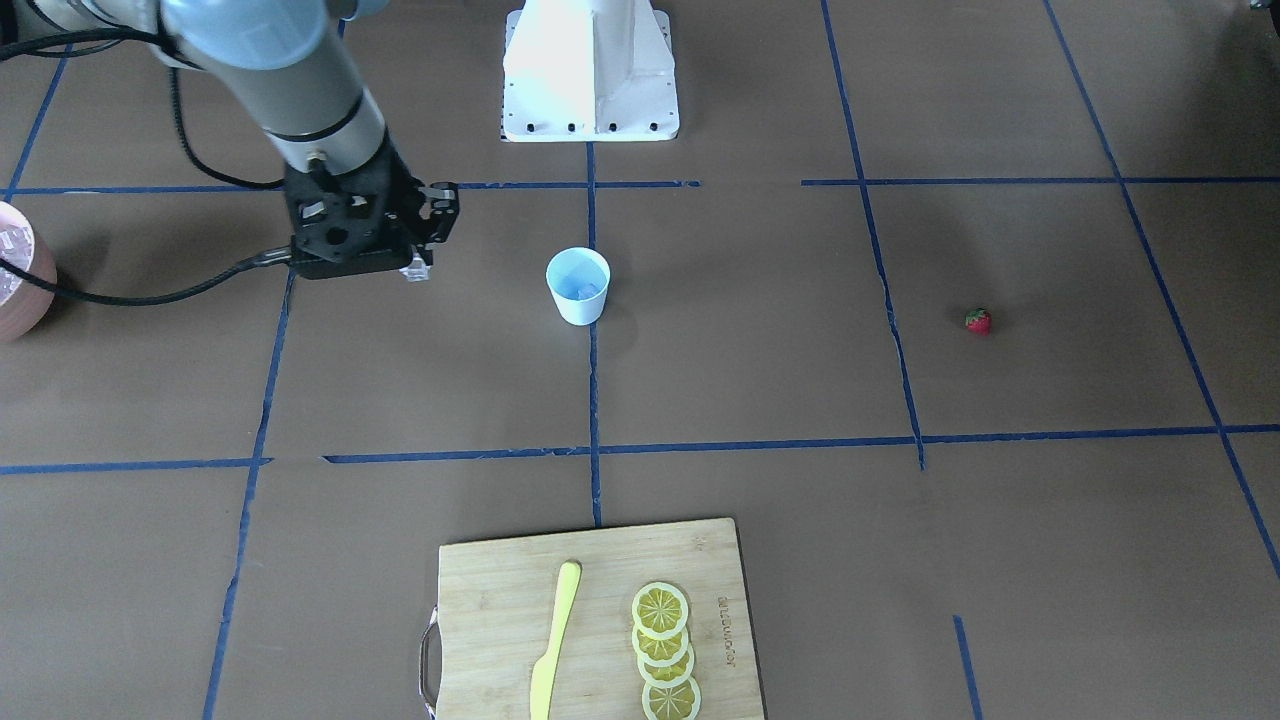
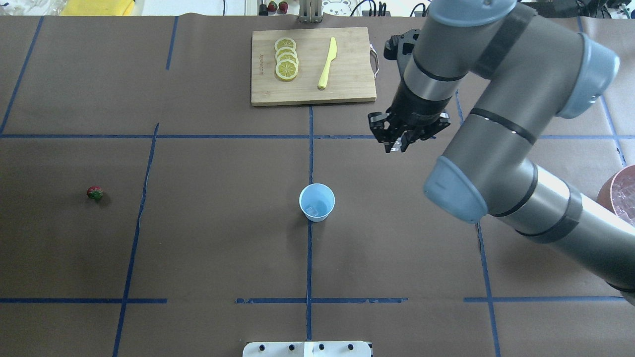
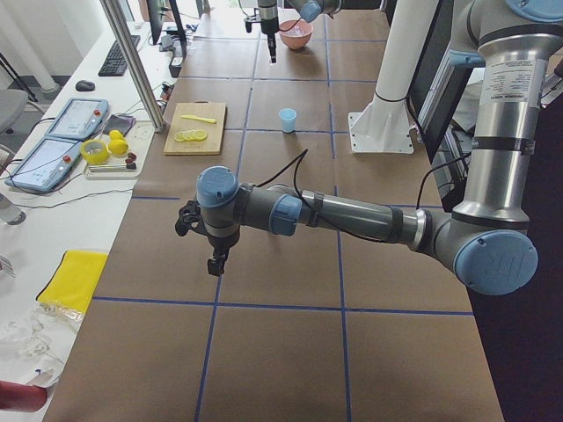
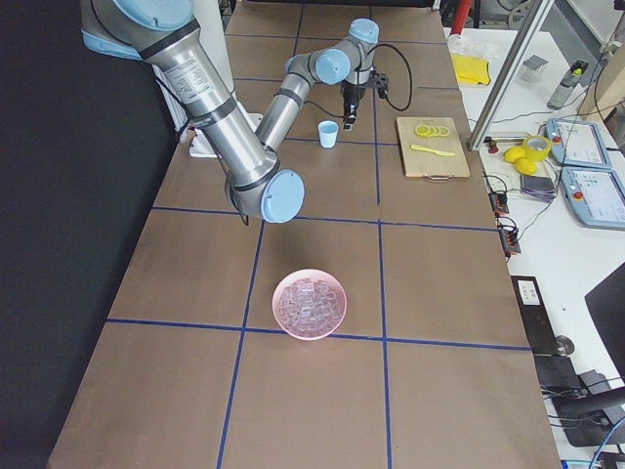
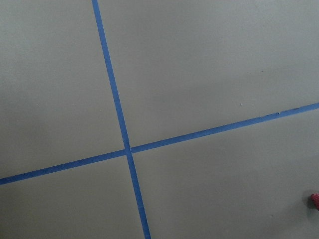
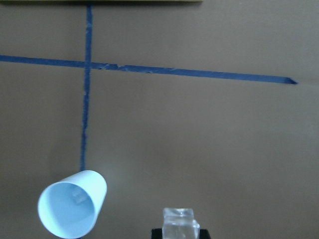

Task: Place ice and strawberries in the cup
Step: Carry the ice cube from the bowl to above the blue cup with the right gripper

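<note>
Far left, the left gripper (image 3: 215, 262) hangs over the tabletop (image 2: 223, 248); I cannot tell whether its jaws are apart. The strawberry (image 2: 95, 193) lies well apart from the cup (image 2: 317, 202), which stands upright at centre with ice (image 2: 312, 210) inside. The right gripper (image 2: 401, 144), clamped on an ice cube (image 6: 180, 225), should centre over the rim, lower, then release.

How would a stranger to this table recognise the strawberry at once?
On the brown table with blue tape lines, find the pale-blue cup at the middle. Toward the robot's left, past the next tape line, the strawberry lies alone. It is tiny and red with a green top, unlike the yellow lemon slices.
</note>
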